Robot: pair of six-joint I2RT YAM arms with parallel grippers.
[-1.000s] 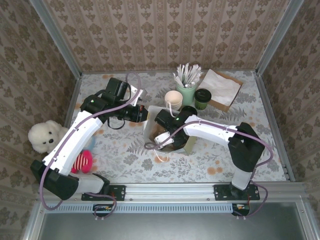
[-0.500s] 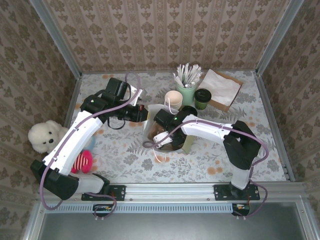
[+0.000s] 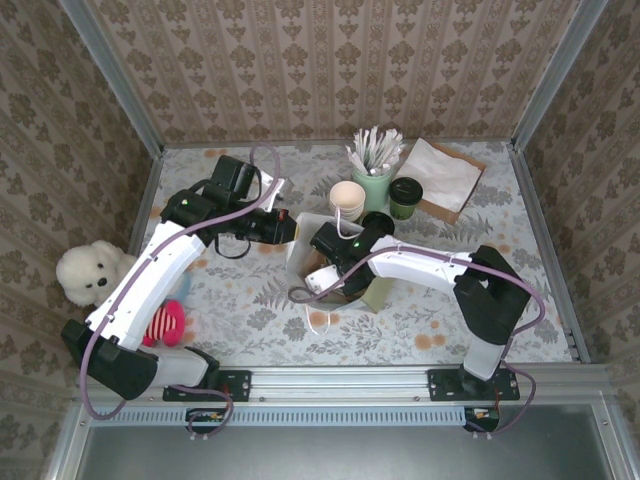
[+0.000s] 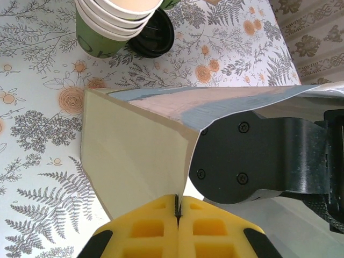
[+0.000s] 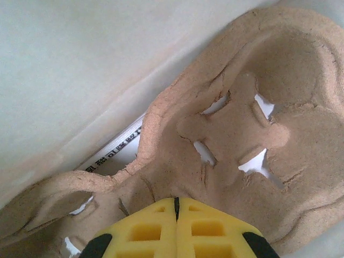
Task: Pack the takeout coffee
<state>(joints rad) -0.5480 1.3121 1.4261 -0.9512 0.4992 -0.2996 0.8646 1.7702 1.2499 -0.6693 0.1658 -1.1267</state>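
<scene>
Looking across the floral bench (image 3: 250,300), we take the white paper bag (image 3: 300,250) near its middle as our landmark. The left arm (image 3: 150,270) reaches to the bag from the bag's left, and the right arm (image 3: 420,265) bends in from the bag's right and dips through its open mouth.

At the bag's left rim, the left tool (image 4: 177,204) is clenched, its yellow fingers pressed together with the paper edge running into the seam between them. Inside the bag, the right tool (image 5: 176,207) is likewise clenched, and it appears to pinch the near edge of a brown pulp cup carrier (image 5: 242,123) that lies tilted against the bag's pale inner wall.

Well to the left of the bag sits a white teddy bear (image 3: 85,272), with a pink toy (image 3: 165,322) nearer the arm bases. Beyond the bag and to its right lies a pile of white napkins (image 3: 445,170).

Just beyond the bag's far rim stands a stack of lidless cups (image 3: 347,197), and behind that a pale-green cup of white sticks (image 3: 372,175). The takeout coffee (image 3: 405,195), dark green with its black lid on, stands upright outside the bag, beyond its far right corner and beside the napkins. A loose black lid (image 4: 153,37) lies between the stack and the bag.
</scene>
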